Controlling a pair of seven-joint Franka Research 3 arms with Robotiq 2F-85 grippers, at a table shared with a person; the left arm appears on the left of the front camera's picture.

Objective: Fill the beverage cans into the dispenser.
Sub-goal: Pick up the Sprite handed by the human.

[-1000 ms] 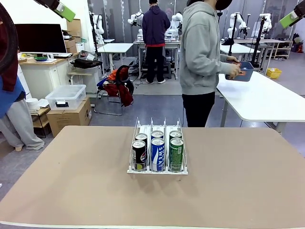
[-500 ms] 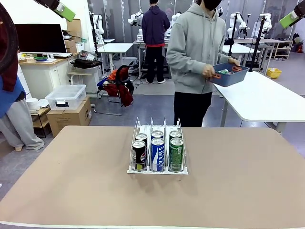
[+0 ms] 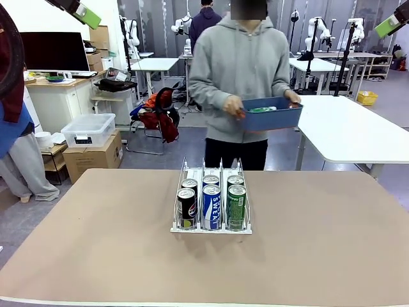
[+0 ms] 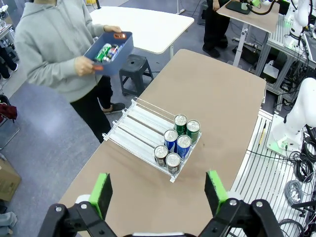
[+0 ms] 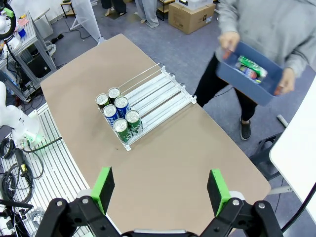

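Our left jaws and right jaws both hang wide apart high above the counter (image 3: 332,246), where six cans (image 3: 211,204) stand at the dispenser's (image 3: 222,173) near end, and a person (image 3: 239,77) beyond holds a bin (image 3: 275,119) of cans.

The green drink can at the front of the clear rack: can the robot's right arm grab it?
Probably yes: the right gripper hangs open high above, and nothing covers the slim green aluminium can.

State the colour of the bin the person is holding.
The bin is blue; the front view shows it best.
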